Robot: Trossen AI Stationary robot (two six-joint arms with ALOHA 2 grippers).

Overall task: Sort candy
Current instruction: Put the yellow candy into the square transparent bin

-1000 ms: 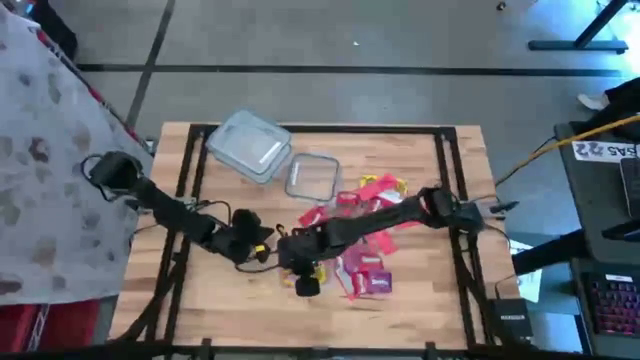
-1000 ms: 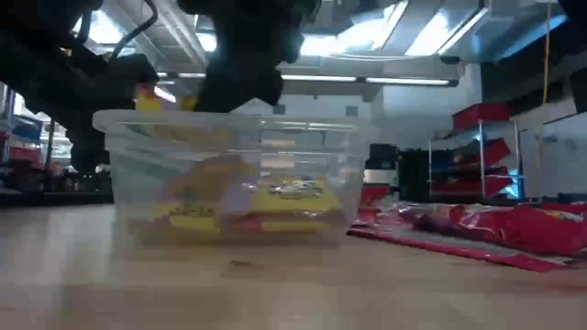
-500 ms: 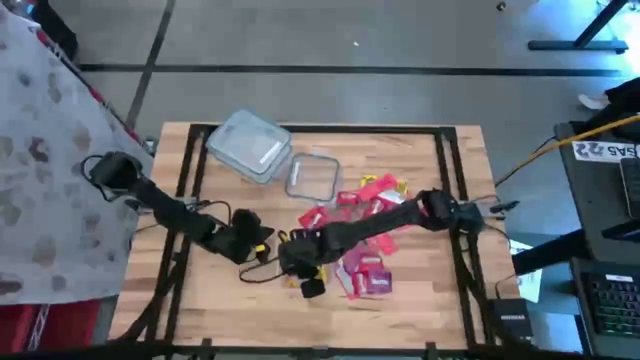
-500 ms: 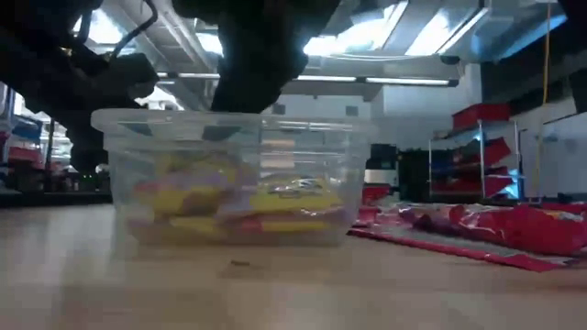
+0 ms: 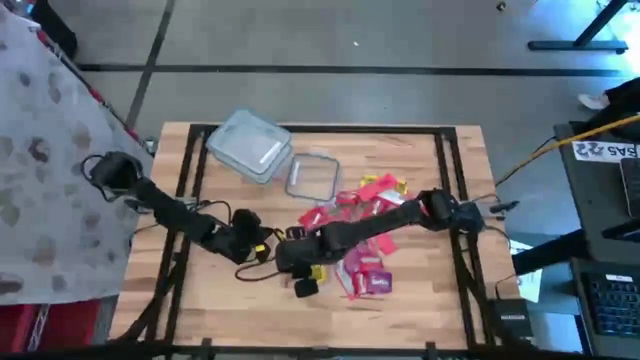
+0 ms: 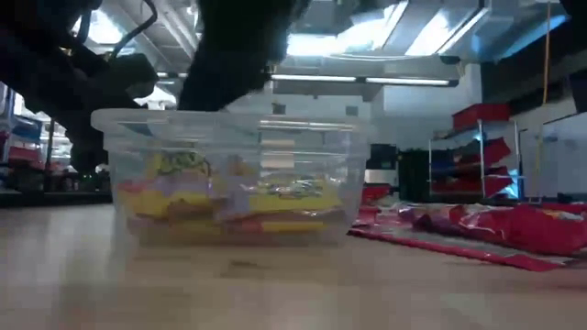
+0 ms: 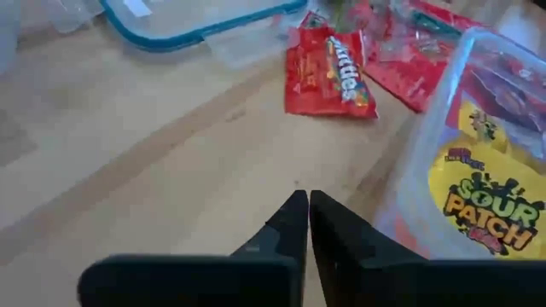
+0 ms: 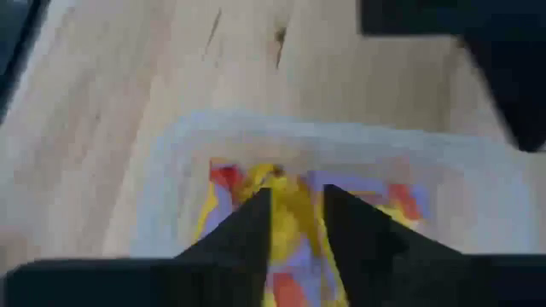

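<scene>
Your right gripper (image 8: 294, 217) hangs over the clear tub (image 6: 234, 174), its fingers spread a little with nothing pinched, and your left gripper (image 7: 300, 223) sits just beside that tub with its fingers pressed together. Yellow candy (image 7: 478, 209) marked "SOUR PATCH" lies inside the tub. A red Skittles pack (image 7: 328, 72) and more red candy (image 5: 375, 195) lie on the table (image 5: 420, 300) near two other clear tubs (image 5: 250, 145).

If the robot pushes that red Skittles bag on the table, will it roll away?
Probably not: the Skittles bag lies flat on the table, so it would likely slide. Its crinkled wrapper looks floppy and may bend when lifted.
</scene>
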